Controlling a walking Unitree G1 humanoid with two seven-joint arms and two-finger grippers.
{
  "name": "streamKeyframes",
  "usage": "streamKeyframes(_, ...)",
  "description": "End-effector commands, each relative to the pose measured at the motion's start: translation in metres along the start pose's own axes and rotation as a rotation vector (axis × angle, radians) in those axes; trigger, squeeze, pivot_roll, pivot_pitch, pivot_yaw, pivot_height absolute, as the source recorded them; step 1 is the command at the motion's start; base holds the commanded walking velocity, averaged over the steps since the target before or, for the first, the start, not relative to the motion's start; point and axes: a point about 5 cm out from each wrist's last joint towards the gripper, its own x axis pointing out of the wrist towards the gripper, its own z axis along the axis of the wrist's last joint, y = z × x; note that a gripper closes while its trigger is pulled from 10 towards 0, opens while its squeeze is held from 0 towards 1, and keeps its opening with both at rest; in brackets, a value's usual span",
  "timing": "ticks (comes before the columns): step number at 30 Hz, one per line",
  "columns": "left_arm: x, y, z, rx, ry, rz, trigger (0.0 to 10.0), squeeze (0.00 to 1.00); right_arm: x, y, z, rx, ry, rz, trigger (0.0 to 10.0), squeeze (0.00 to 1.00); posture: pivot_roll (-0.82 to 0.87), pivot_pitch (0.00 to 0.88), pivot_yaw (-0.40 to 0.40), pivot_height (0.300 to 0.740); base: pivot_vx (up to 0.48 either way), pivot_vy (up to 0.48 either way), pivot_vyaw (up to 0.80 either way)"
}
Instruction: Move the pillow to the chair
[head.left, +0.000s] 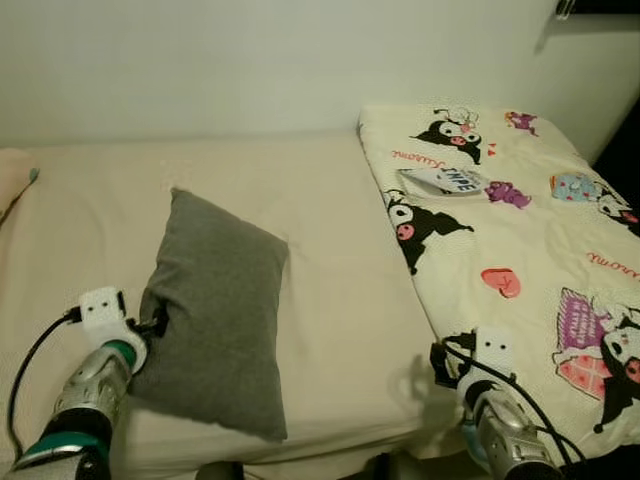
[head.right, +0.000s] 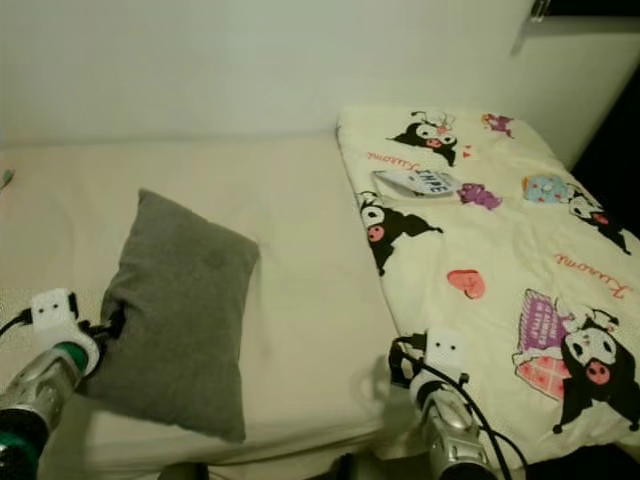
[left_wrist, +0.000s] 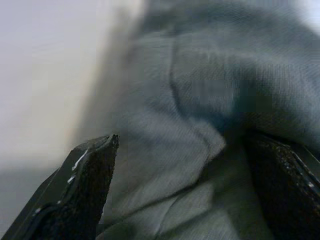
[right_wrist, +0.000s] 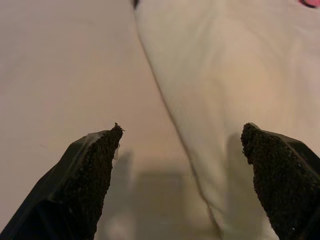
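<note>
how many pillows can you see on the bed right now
1. The grey fabric pillow lies on the cream sheet, its left edge between the left pincer's fingers. A pinkish corner at the far left edge might be another; more could be hidden under the cartoon-print blanket.
</note>
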Motion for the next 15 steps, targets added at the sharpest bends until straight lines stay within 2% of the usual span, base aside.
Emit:
streamKeyframes(1, 0.006, -0.025, -0.010, -0.006, 0.049, -0.119, 10.0, 0.00, -0.002, -0.004, -0.007, 0.023, 0.030, -0.023, 10.0, 0.00, -0.04, 0.094, 0.070, 0.617, 0.000, 0.000, 0.00)
streamKeyframes(2, 0.006, -0.025, -0.010, -0.006, 0.049, -0.119, 10.0, 0.00, -0.002, -0.004, -0.007, 0.023, 0.030, -0.023, 10.0, 0.00, -0.04, 0.094, 0.070, 0.617, 0.000, 0.000, 0.00)
streamKeyframes(3, 0.009, -0.042, -0.013, -0.020, 0.062, -0.183, 10.0, 0.00, -0.002, -0.005, -0.007, 0.028, 0.029, -0.029, 10.0, 0.00, -0.04, 0.094, 0.070, 0.617, 0.000, 0.000, 0.00)
streamKeyframes(5, 0.009, -0.042, -0.013, -0.020, 0.062, -0.183, 10.0, 0.00, -0.002, -0.005, -0.007, 0.028, 0.029, -0.029, 10.0, 0.00, -0.04, 0.094, 0.070, 0.617, 0.000, 0.000, 0.00)
streamKeyframes(7, 0.014, -0.095, -0.024, -0.035, 0.115, -0.369, 10.0, 0.00, -0.003, -0.007, -0.008, 0.033, 0.027, -0.039, 10.0, 0.00, -0.04, 0.091, 0.083, 0.617, 0.000, 0.000, 0.00)
streamKeyframes(8, 0.014, -0.095, -0.024, -0.035, 0.115, -0.369, 10.0, 0.00, -0.003, -0.007, -0.008, 0.033, 0.027, -0.039, 10.0, 0.00, -0.04, 0.091, 0.083, 0.617, 0.000, 0.000, 0.00)
streamKeyframes(9, 0.014, -0.116, -0.028, -0.038, 0.133, -0.439, 10.0, 0.00, -0.004, -0.008, -0.010, 0.034, 0.028, -0.043, 10.0, 0.00, -0.04, 0.088, 0.090, 0.617, 0.000, 0.000, 0.00)
streamKeyframes(11, 0.014, -0.116, -0.028, -0.038, 0.133, -0.439, 10.0, 0.00, -0.004, -0.008, -0.010, 0.034, 0.028, -0.043, 10.0, 0.00, -0.04, 0.088, 0.090, 0.617, 0.000, 0.000, 0.00)
streamKeyframes(13, 0.014, -0.160, -0.029, -0.058, 0.151, -0.578, 10.0, 0.00, -0.006, -0.010, -0.014, 0.036, 0.037, -0.054, 10.0, 0.00, -0.04, 0.086, 0.100, 0.617, 0.000, 0.000, 0.00)
streamKeyframes(14, 0.014, -0.160, -0.029, -0.058, 0.151, -0.578, 10.0, 0.00, -0.006, -0.010, -0.014, 0.036, 0.037, -0.054, 10.0, 0.00, -0.04, 0.086, 0.100, 0.617, 0.000, 0.000, 0.00)
streamKeyframes(15, 0.014, -0.177, -0.028, -0.068, 0.162, -0.616, 10.0, 0.00, -0.007, -0.012, -0.015, 0.036, 0.042, -0.060, 10.0, 0.00, -0.04, 0.086, 0.100, 0.617, 0.000, 0.000, 0.00)
